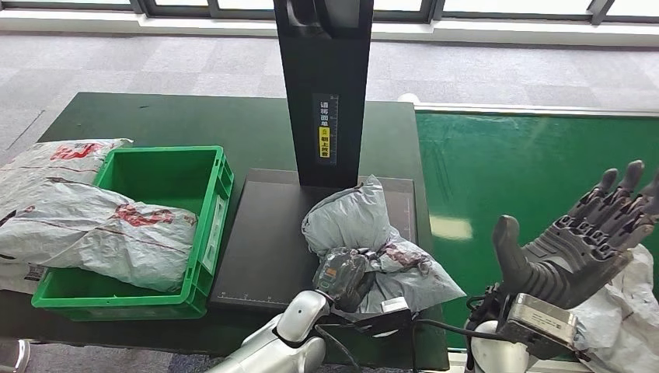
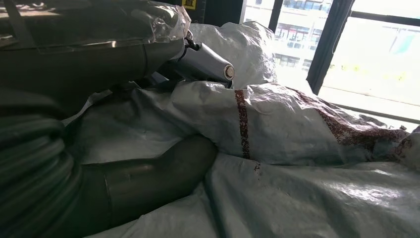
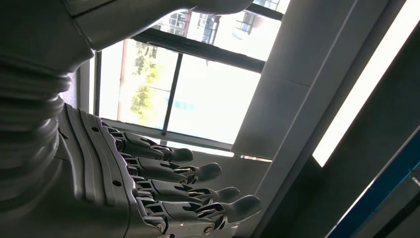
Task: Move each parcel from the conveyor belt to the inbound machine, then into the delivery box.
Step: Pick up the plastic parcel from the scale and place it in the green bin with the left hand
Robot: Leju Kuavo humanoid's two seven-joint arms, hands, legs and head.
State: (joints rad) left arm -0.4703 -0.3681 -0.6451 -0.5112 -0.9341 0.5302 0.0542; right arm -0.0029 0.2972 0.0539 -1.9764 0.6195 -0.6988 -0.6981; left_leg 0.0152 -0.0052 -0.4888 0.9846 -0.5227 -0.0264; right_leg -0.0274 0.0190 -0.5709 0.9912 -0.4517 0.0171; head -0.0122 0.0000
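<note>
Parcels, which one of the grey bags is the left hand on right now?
The crumpled grey parcel on the black scanner platform; the left hand grips it. Another parcel lies in the green crate, a third beside the right hand.

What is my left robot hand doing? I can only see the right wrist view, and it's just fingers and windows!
Observer: Your left robot hand grips a grey parcel lying on the inbound machine's black plate.
Operator: Is anything in the delivery box yet?
Observer: Yes, the green delivery box holds a crumpled parcel with red print.
Operator: And what's near my right robot hand?
Observer: Your right robot hand is open above the green conveyor belt, with a white parcel beside it.
</note>
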